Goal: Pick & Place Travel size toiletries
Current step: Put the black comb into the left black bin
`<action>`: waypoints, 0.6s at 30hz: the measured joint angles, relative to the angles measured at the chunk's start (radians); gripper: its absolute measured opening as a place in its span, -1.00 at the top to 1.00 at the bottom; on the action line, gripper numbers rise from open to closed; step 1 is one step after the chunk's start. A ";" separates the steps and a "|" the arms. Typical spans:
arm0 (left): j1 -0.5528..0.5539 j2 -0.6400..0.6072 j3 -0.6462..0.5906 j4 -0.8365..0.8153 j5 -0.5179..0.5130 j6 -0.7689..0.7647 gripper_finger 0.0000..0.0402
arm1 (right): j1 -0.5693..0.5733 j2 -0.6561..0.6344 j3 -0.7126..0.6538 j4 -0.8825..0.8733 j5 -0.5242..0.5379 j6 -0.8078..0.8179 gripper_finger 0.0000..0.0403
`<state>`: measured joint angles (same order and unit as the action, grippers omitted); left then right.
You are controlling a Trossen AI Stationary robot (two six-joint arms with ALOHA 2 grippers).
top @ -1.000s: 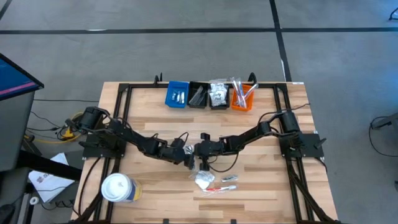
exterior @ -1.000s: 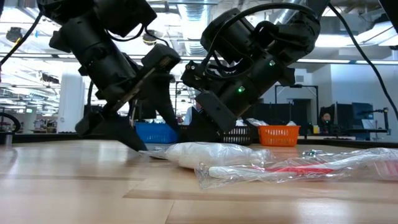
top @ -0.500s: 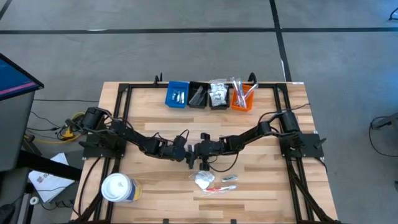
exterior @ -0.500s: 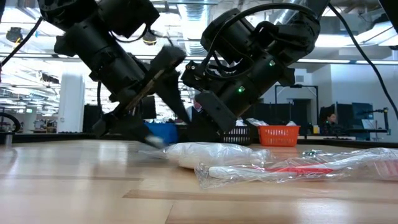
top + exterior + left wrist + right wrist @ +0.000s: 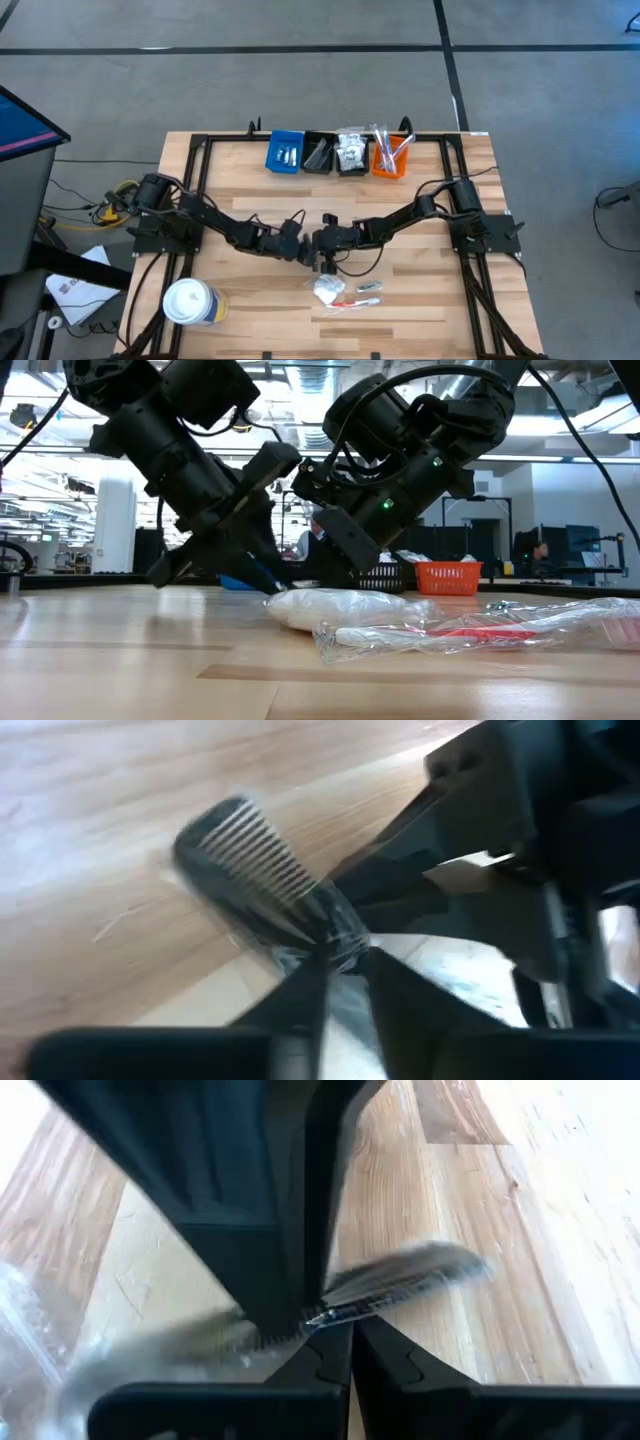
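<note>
A black comb in a clear wrapper [image 5: 262, 870] is between my two grippers at the table's middle; it also shows in the right wrist view [image 5: 405, 1275]. My left gripper [image 5: 305, 254] is closing on it, low over the wood [image 5: 272, 586]. My right gripper [image 5: 322, 258] meets it from the other side and is shut on the same comb. A white sachet [image 5: 327, 290], a wrapped red toothbrush [image 5: 352, 303] and a small sachet [image 5: 369, 287] lie flat on the table, nearer the near edge. My left gripper is closing on one end of the comb's wrapper [image 5: 335, 935] between its two fingers, slanting down from the table's left. The toothed part reaches out past the fingertips, close over the wood. My right gripper pinches the comb's wrapper [image 5: 330, 1315] at its closed fingertips, slanting down from the table's right. The left gripper's finger [image 5: 250, 1230] stands right in front of the contact and hides part of it.
Four small bins stand in a row at the far edge: blue [image 5: 285, 152], black [image 5: 319, 153], a black one with white sachets [image 5: 351, 150], and orange [image 5: 390, 155] with sticks. A large white tub [image 5: 190, 302] stands near the left near corner.
My left gripper has gone slightly toward the table's right, beside my right gripper, and is closing on the wrapped comb just above the wood. My right gripper has kept still.
</note>
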<state>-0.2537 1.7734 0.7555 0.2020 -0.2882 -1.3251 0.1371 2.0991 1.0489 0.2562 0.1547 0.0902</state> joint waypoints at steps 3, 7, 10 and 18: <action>0.001 0.038 0.003 0.017 0.009 -0.027 0.93 | 0.000 0.000 -0.001 0.001 0.000 -0.003 1.00; 0.003 0.081 0.005 0.033 0.027 -0.048 0.95 | 0.000 0.000 -0.001 0.002 0.000 -0.007 1.00; 0.003 0.084 0.004 0.033 0.029 -0.049 0.97 | 0.000 0.000 -0.001 0.002 0.000 -0.007 1.00; 0.000 0.034 -0.001 0.016 -0.013 0.054 0.99 | 0.000 0.000 -0.001 0.002 -0.001 -0.010 1.00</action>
<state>-0.2536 1.8071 0.7541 0.2183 -0.3013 -1.2706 0.1371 2.0991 1.0477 0.2581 0.1540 0.0799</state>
